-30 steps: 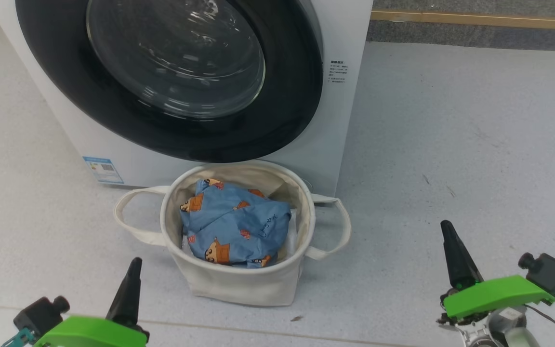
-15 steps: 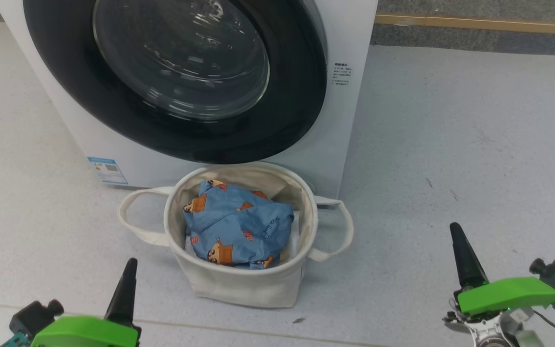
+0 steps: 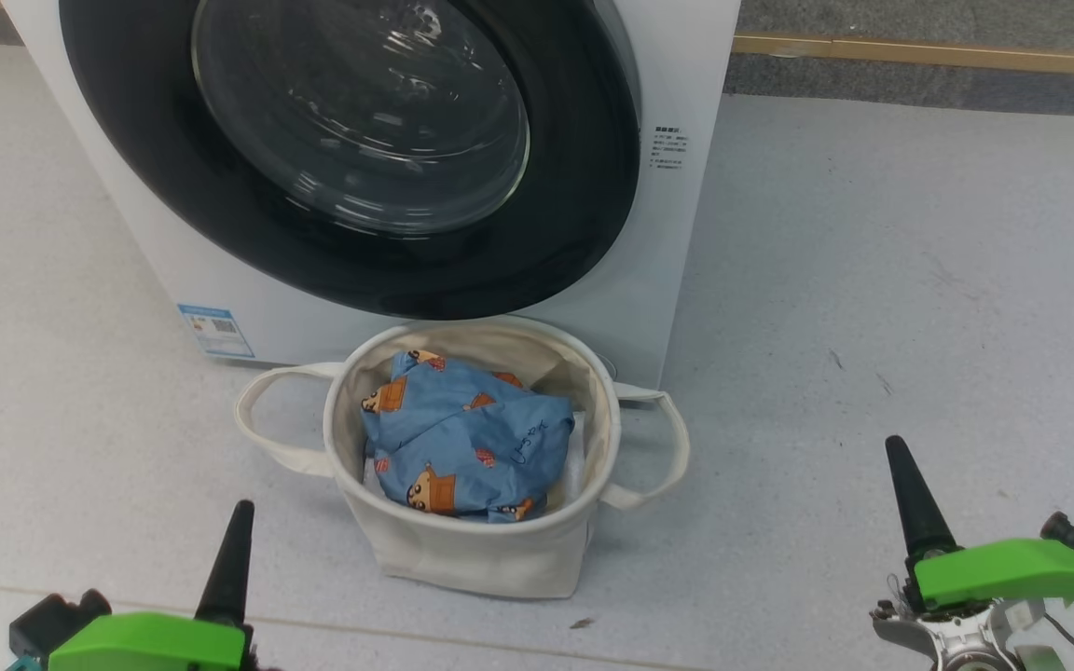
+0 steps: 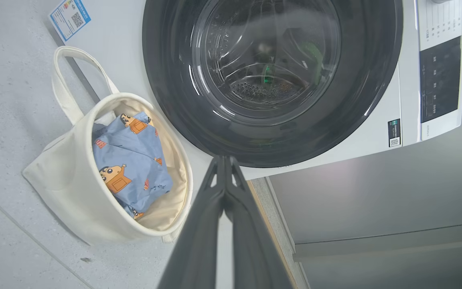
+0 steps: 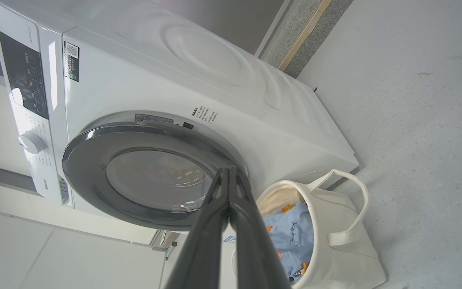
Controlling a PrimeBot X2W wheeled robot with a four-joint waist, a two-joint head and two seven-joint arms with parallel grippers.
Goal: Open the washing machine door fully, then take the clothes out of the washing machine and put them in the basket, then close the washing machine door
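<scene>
The white washing machine (image 3: 677,233) fills the top of the head view. Its round black-rimmed washing machine door (image 3: 351,158) lies shut flat against the front; the steel drum shows through the glass (image 4: 267,60). Just in front stands the cream basket (image 3: 472,554) with the light blue clothes (image 3: 462,438) bundled inside. My left gripper (image 3: 240,511) is at the lower left, shut and empty, well short of the basket. Shut and empty too, my right gripper (image 3: 895,445) sits at the lower right, off to the basket's right. Both wrist views show pinched tips (image 4: 223,158) (image 5: 227,169).
Grey speckled floor (image 3: 873,280) spreads to the right of the machine, with a wooden skirting strip (image 3: 929,54) at the back. A blue label (image 3: 215,331) sits low on the machine's front. The basket's loop handles (image 3: 262,419) stick out on both sides.
The whole head picture has slid down and to the right, so the camera has moved. Both grippers sit slightly lower in the picture and stay shut.
</scene>
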